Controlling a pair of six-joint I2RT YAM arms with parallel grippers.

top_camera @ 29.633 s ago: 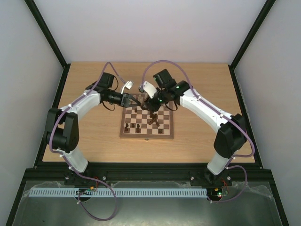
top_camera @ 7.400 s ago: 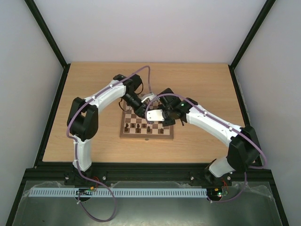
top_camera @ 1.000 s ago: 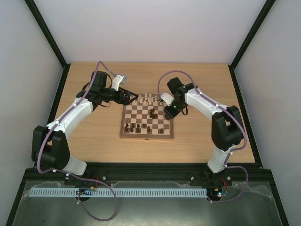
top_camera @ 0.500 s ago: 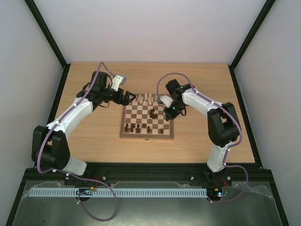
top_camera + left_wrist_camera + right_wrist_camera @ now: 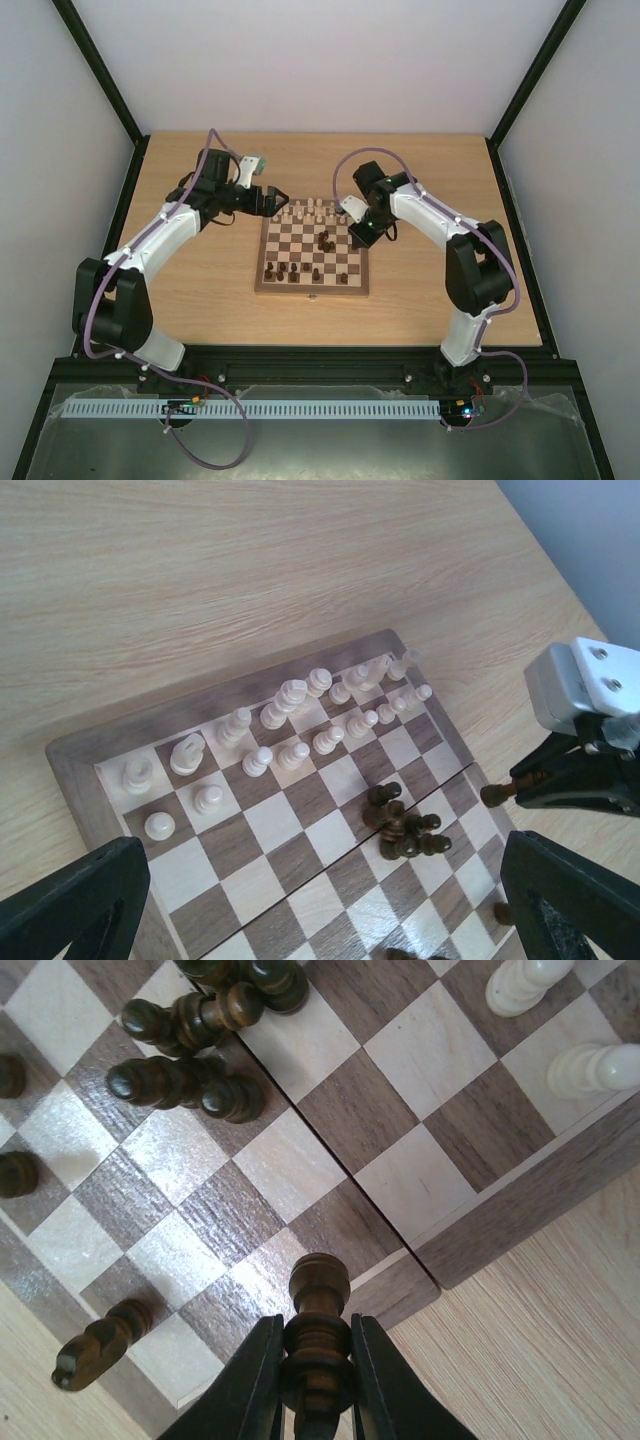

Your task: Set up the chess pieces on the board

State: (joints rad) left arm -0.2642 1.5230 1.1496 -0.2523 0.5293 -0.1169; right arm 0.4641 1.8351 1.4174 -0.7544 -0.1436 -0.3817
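The board [image 5: 312, 252] lies mid-table. Pale chess pieces [image 5: 310, 210] stand in two rows along its far edge, and the left wrist view shows these pale pieces [image 5: 290, 730] upright. Several dark pieces lie in a heap [image 5: 327, 240] near the centre, and others stand on the near rows [image 5: 290, 270]. My right gripper [image 5: 315, 1335] is shut on a dark piece [image 5: 319, 1285], held just over the board's right border [image 5: 400, 1295]. My left gripper [image 5: 320, 880] hangs open above the board's far-left corner, nothing between its fingers [image 5: 80, 900].
A dark piece [image 5: 95, 1355] stands upright near the board's edge, close to my right gripper. The dark heap [image 5: 195, 1050] sits a few squares away. Bare wooden table [image 5: 200, 290] surrounds the board, bounded by black frame rails and white walls.
My right gripper has closed on the dark piece at the board's right edge and barely shifted. The left arm has shifted slightly toward the far side, still open.
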